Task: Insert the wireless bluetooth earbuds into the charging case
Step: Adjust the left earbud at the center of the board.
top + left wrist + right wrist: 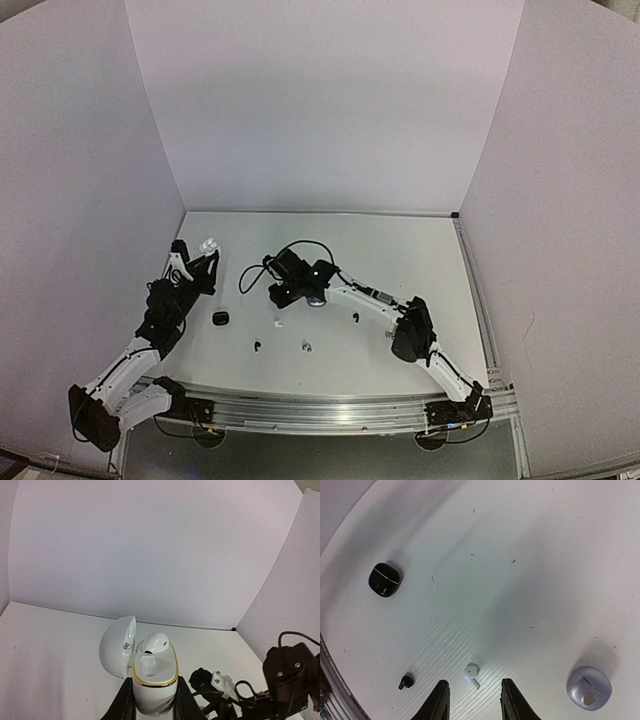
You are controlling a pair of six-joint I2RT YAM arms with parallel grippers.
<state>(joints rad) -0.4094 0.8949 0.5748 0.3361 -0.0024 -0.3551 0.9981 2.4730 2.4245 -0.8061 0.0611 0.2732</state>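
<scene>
From above, the left gripper (pixel 200 262) holds a white charging case (pixel 208 243) raised at the far left of the table (pixel 420 250), while the right gripper (pixel 284 296) reaches across the middle near a lilac case (pixel 318 299) and a black case (pixel 220 318); a loose white earbud (pixel 277 323), a black earbud (pixel 257 346), a second black earbud (pixel 355 317) and a greyish earbud (pixel 306 347) lie scattered toward the front edge. The left wrist camera shows the fingers clamped on the white case's base, lid swung open, a seated white earbud (pixel 154 642) in one socket and the neighbouring socket empty. The right wrist camera shows parted, empty jaws hovering over the loose white bud, which lies just ahead of the gap. One bud appears home; its partner and the other colours remain, with both other cases shut
</scene>
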